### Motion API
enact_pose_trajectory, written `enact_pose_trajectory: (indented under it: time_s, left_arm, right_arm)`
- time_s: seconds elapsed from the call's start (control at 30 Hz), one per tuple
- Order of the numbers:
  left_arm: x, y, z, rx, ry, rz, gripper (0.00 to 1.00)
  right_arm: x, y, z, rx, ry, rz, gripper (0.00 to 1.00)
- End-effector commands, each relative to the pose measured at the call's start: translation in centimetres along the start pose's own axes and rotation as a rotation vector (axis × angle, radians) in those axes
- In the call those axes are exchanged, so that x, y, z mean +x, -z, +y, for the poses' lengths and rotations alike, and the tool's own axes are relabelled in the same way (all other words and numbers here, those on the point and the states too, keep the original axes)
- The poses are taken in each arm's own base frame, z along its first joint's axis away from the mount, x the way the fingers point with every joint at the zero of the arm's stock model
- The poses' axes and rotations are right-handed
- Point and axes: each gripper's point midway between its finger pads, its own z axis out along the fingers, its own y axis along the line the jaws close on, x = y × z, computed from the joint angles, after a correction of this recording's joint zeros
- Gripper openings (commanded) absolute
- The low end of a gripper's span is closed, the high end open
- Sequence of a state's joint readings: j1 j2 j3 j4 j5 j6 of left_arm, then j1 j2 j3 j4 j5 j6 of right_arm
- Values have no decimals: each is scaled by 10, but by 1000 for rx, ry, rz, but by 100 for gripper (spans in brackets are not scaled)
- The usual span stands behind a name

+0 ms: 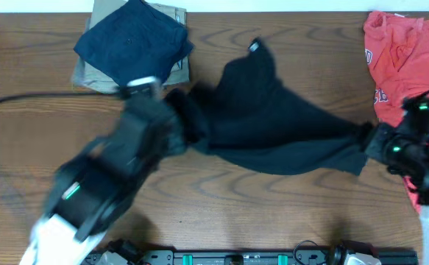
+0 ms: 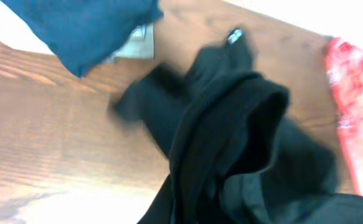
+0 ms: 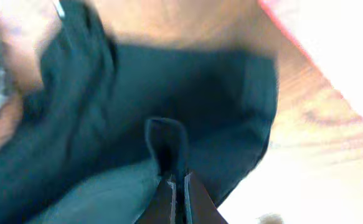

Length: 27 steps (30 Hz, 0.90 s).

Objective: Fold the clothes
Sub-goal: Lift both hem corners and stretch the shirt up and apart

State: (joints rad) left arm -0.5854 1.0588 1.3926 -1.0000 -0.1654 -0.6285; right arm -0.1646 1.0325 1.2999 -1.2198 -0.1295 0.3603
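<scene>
Soft black T-shirt [image 1: 273,125] stretched between two sets of clamped jaws.
It spans the brown wooden bench [image 1: 236,199] rightward from the folded navy blue garment [image 1: 133,40]: left jaws pinch the end nearest it, right jaws the far end, by a crumpled red garment [image 1: 405,59].

Legible text: "CE" on red garment; only blurred white marks on black T-shirt [image 1: 273,125].

Black T-shirt [image 1: 280,132], red garment [image 1: 402,59]
</scene>
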Motion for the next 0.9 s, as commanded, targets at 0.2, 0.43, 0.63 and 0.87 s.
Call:
enact_pose_trajectory:
  time_s: [0.2,0.43,0.63,0.87]
  left_arm:
    - [-48,126,5,149,42,-243,6]
    - [-68,126,2,111,31,-297,6]
    - [-78,70,-15,11,-18,-234,6]
    - [-127,-24,-50,-35,-88,-282,6]
  right_arm:
    - [-52,121,33,-86,97,-288,1]
    - [-72,140,36,-62,99,-350,1]
    - [-102,91,32,4,88,-268,1]
    - [-169,20,63,-88,180,-289,1]
